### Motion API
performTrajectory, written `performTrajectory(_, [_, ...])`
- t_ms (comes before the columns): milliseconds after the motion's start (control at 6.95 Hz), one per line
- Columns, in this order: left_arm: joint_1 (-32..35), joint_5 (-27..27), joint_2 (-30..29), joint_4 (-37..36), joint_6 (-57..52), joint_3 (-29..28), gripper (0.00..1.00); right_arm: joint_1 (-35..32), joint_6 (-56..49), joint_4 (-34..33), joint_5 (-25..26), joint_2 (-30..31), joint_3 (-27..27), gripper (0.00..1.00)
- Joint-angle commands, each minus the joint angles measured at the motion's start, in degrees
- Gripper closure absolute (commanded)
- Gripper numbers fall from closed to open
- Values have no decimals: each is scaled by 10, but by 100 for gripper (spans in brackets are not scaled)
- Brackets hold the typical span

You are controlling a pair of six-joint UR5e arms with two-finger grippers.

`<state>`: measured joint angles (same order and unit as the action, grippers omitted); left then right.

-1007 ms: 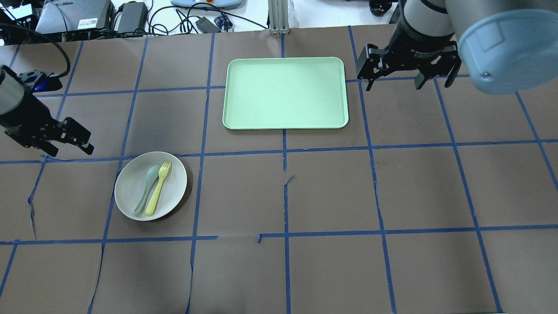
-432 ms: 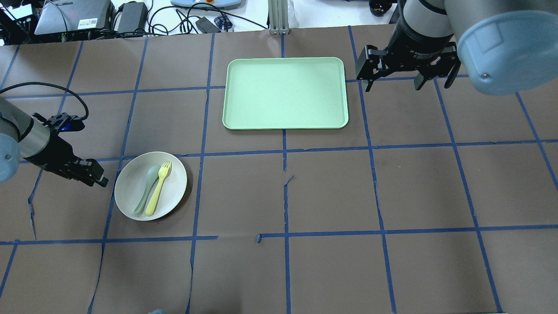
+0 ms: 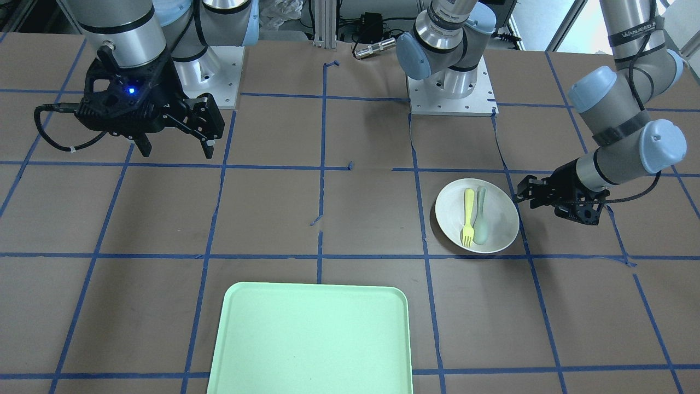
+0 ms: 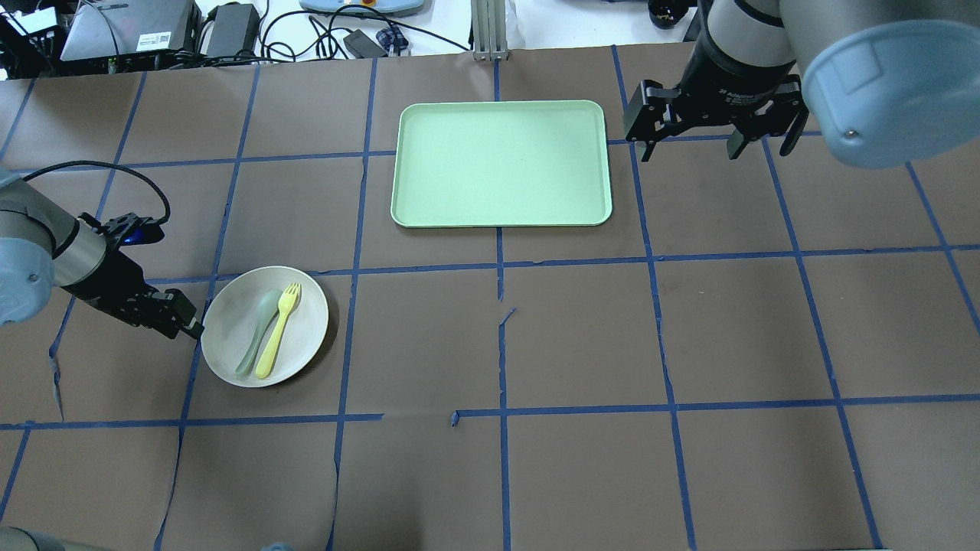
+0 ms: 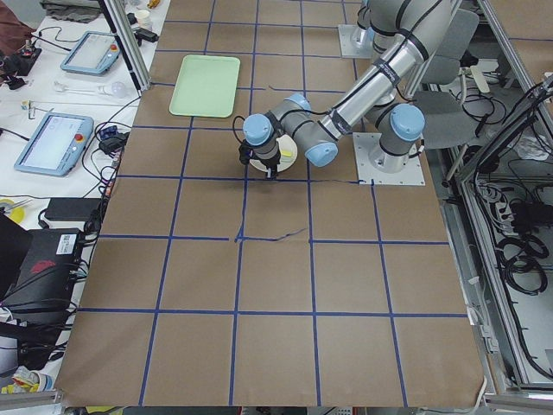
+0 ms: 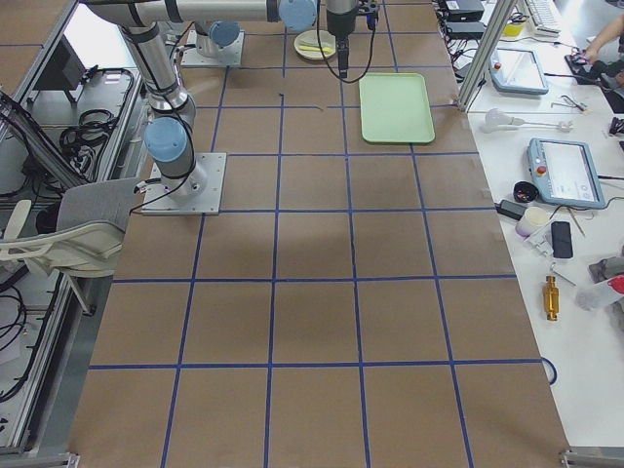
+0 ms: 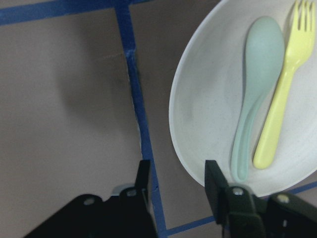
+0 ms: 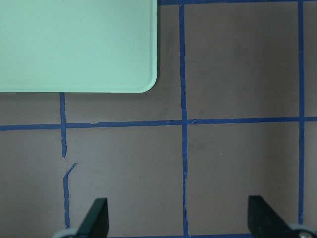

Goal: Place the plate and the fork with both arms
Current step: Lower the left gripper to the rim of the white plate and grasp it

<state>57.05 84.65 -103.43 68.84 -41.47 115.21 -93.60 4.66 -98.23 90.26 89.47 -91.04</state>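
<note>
The off-white plate (image 4: pixel 230 348) sits on the table at the left, with the pale-yellow fork (image 4: pixel 278 330) lying on it. They also show in the front view, plate (image 3: pixel 502 221) and fork (image 3: pixel 468 216), and in the left wrist view, plate (image 7: pixel 203 109) and fork (image 7: pixel 282 109). My left gripper (image 4: pixel 187 325) is open and low at the plate's left edge. In the left wrist view (image 7: pixel 178 171) the plate's rim lies between its jaws. My right gripper (image 4: pixel 716 147) is open and empty, high up to the right of the tray. It also shows in the front view (image 3: pixel 176 152).
A pale grey-green spoon (image 4: pixel 256 329) lies on the plate beside the fork. The mint-green tray (image 4: pixel 501 164) lies at the far middle of the table; its corner shows in the right wrist view (image 8: pixel 74 44). Cables and devices lie beyond the far edge.
My left gripper has come down and to the right, from well left of the plate to its left rim. The right gripper has barely moved. Plate, fork and spoon have not moved.
</note>
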Motion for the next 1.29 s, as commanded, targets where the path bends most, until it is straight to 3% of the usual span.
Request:
performTrajectory(0, [0, -5, -22, 1, 2, 0, 27, 0, 0, 0, 0, 0, 0, 0])
performTrajectory(144, [1, -9, -27, 2, 3, 0, 28, 0, 0, 0, 0, 0, 0, 0])
performTrajectory(575, [2, -22, -42, 1, 5, -1, 55, 0, 0, 0, 0, 0, 0, 0])
performTrajectory(719, [3, -23, -48, 0, 6, -2, 57, 0, 0, 0, 0, 0, 1, 0])
performTrajectory(863, [3, -22, -53, 0, 10, -3, 70, 0, 0, 1, 1, -2, 3, 0])
performTrajectory(1007, [3, -23, -54, 0, 33, -4, 100, 0, 1, 0, 5, -2, 4, 0])
performTrajectory(1151, [3, -22, -55, -1, 49, -5, 100, 0, 1, 0, 8, -2, 4, 0])
